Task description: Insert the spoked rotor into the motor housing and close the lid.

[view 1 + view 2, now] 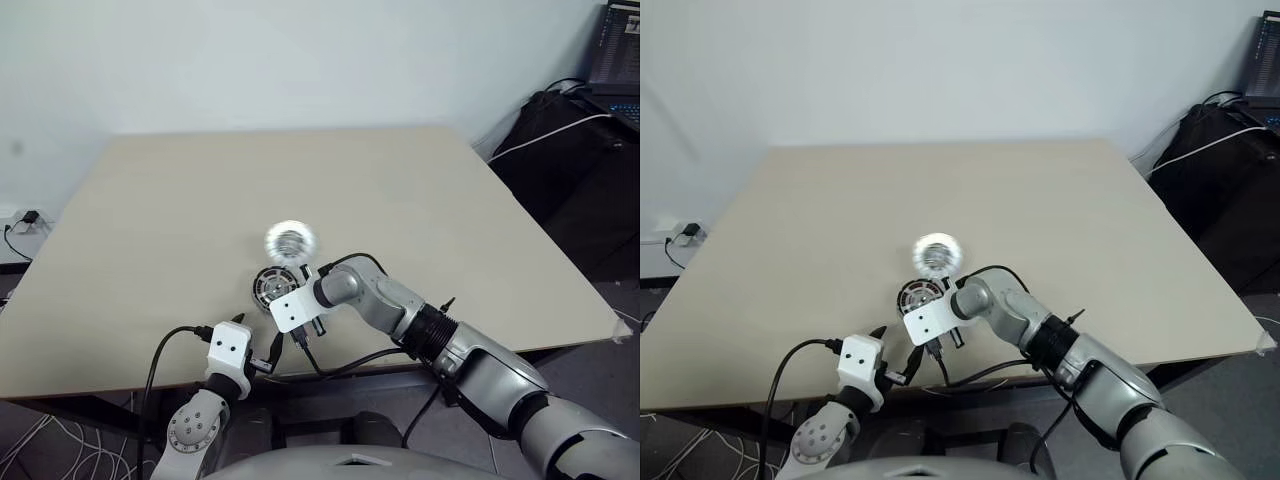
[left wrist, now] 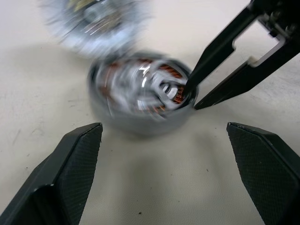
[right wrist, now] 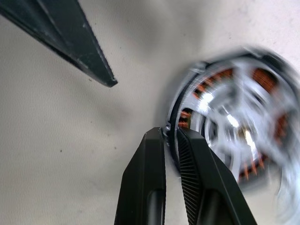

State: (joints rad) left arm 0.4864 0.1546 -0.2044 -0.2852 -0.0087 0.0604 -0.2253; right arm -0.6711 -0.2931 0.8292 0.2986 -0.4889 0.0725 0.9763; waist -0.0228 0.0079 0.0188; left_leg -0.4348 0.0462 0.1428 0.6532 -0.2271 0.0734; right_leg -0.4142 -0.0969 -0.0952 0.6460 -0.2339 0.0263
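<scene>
On the pale beige worktop [image 1: 420, 210] sits the motor housing [image 2: 140, 119], a small round dark puck with copper-brown windings ringing its inside. The spoked rotor [image 3: 229, 126], a flat wheel with shiny silver spokes and hub, lies inside the housing, over the windings, which show orange between the spokes. Its seating cannot be judged, since it shows blurred. The lid [image 1: 290, 241], a round silvery-white disc, lies open at the housing's far edge, touching it, and is likewise blurred.

The right claw [image 3: 171, 136] reaches down at the housing's near rim. Its two black fingers [image 3: 197, 178] are pressed nearly together, with only a narrow slit between them, pinching the thin edge of the housing wall. One fingertip sits just inside the rim and the other just outside.

The left claw [image 2: 164, 136] hovers low over the worktop near the housing, on the robot's side of it. Its fingers [image 2: 75, 159] are spread wide, touching nothing.
</scene>
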